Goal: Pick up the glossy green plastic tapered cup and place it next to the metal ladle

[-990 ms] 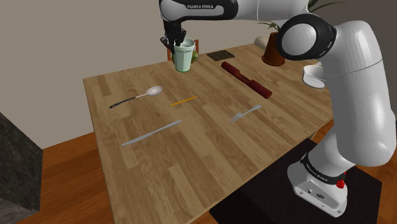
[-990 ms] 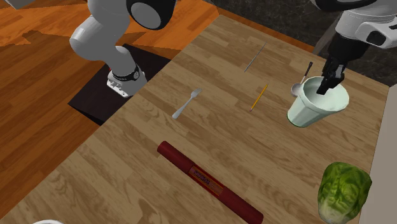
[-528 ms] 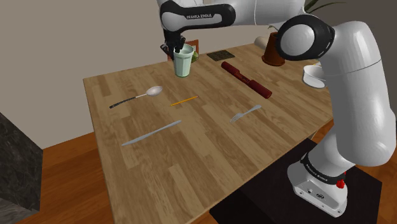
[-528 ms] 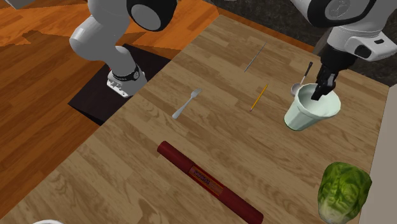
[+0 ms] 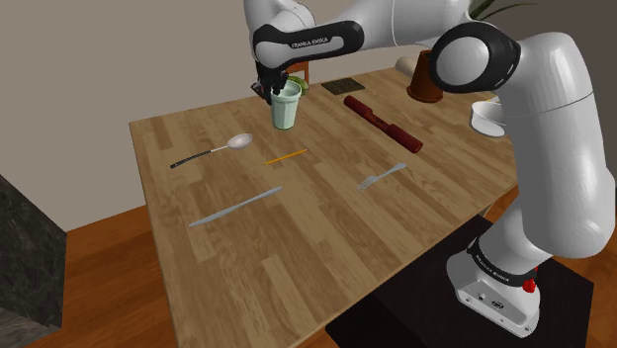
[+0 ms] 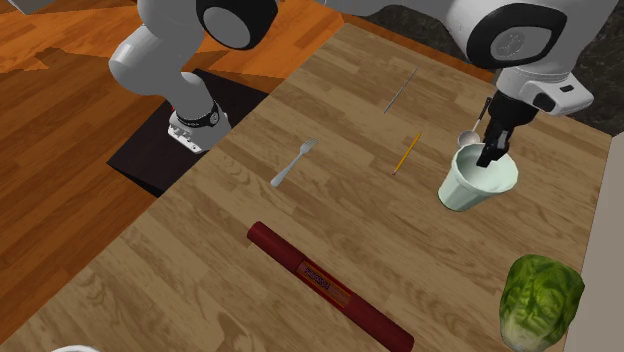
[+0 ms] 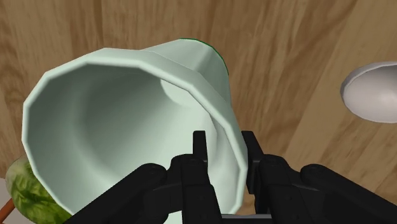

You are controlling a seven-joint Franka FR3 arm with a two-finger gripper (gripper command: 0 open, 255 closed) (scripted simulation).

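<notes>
Gripper (image 7: 224,143) clamped on pale green cup (image 5: 287,107) rim, one finger inside, cup at wooden table (image 5: 297,227) between ladle (image 5: 212,152) and lettuce (image 6: 541,297); arm link (image 5: 318,43) reads FRANKA EMIKA.

White, rounded arm (image 5: 564,148) with dark joints (image 5: 473,59), white-on-black FRANKA EMIKA lettering (image 5: 311,42), and all-black jaws.
</notes>
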